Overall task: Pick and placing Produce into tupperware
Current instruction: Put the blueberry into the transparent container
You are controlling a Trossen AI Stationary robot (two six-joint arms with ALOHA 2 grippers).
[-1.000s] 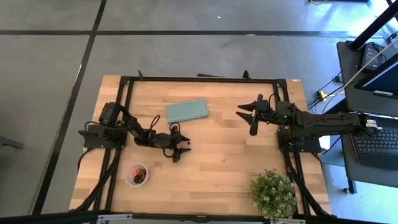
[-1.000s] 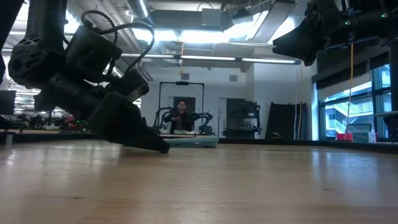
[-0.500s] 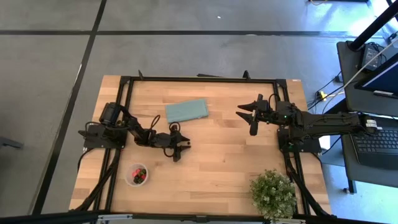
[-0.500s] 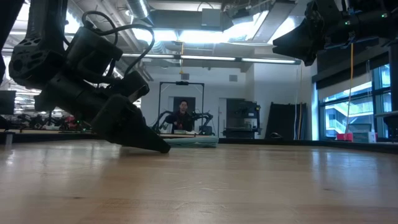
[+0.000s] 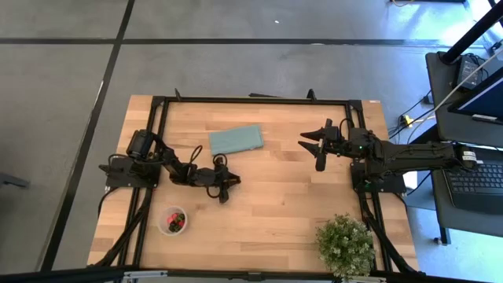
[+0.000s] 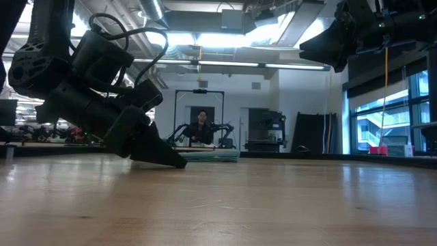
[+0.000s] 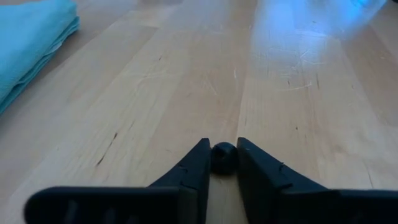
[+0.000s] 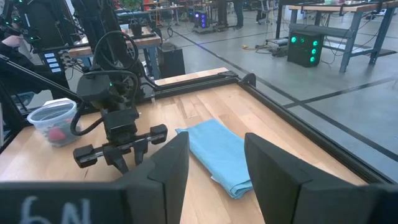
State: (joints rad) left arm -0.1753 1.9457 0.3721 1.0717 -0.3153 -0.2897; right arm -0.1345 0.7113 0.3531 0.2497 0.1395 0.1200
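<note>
the left gripper point(image 7: 223, 163) is lowered to the counter point(image 5: 275, 196), fingers point(image 7: 193, 168) clamped on a dark berry point(image 7: 223, 157). the right gripper point(image 5: 317, 145) is held raised, fingers apart. remaining berries point(image 5: 175, 221) are contained in the cup point(image 5: 163, 224).

Grey concrete floor point(image 5: 71, 118) (dark seams), ceiling strip lights point(image 6: 225, 65), 1 window point(image 6: 382, 126).

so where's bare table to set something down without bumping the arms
Widest bare patch: the wood between the left gripper, closing on a dark berry, and the potted plant. Also open: between the teal cloth and the raised right gripper. Crowded: the left side, where the left arm and the clear cup of berries sit close together.
</note>
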